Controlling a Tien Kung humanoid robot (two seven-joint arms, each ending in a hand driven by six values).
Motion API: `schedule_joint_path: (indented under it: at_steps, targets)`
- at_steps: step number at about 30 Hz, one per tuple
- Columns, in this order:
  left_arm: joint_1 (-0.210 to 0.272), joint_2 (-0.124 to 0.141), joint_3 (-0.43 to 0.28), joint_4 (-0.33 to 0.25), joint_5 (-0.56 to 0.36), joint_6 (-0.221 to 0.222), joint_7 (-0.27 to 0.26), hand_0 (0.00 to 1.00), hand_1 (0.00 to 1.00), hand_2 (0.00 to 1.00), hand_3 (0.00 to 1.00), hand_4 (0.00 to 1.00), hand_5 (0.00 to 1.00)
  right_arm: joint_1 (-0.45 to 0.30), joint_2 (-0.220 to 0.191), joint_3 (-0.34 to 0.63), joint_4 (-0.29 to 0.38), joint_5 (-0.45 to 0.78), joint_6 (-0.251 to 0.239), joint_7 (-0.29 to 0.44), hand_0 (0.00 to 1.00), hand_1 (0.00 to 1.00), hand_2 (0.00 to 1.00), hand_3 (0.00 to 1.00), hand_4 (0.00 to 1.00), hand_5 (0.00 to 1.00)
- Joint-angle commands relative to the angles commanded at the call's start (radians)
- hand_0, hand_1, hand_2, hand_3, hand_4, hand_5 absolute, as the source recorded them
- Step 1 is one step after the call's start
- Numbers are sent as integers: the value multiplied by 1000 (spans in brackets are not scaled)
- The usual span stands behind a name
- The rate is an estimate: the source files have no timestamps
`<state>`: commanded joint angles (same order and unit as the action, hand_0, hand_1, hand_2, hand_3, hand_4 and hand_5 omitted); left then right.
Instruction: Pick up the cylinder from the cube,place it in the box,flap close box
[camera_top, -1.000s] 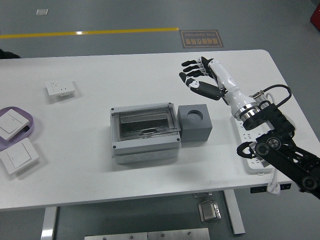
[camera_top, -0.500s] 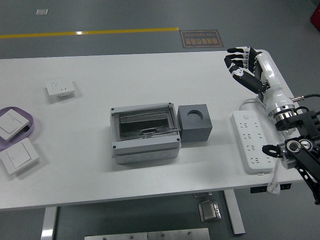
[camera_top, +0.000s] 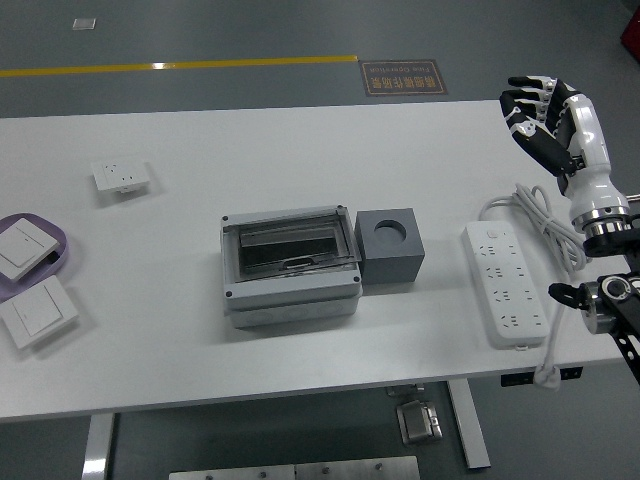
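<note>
A white power strip (camera_top: 507, 284) lies flat near the right end of the white table (camera_top: 250, 150), its long side running toward the near edge. Its white cable (camera_top: 540, 215) loops in loose coils just behind it and trails down past the strip's right side to the table edge. Far over on the left, a small white wall socket (camera_top: 121, 177) sits alone. At the left edge a purple tray (camera_top: 52, 262) holds a white switch plate (camera_top: 20, 249), and a second white switch plate (camera_top: 38, 311) lies just in front of the tray. Beyond the table, a yellow line (camera_top: 180, 66) crosses the grey floor, with a floor sign (camera_top: 403, 77) beside its right end.
</note>
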<state>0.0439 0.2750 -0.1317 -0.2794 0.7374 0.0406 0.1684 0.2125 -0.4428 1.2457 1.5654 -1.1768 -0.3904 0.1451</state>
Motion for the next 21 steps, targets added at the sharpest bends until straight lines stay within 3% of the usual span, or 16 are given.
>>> schedule_joint_path:
  at_steps: [21]
  targets:
    - [11,1,-19,1,-6,-1,0,628,620,552,632,706,333,26,9,-6,-9,28,-14,27,733,639,638,665,712,348]
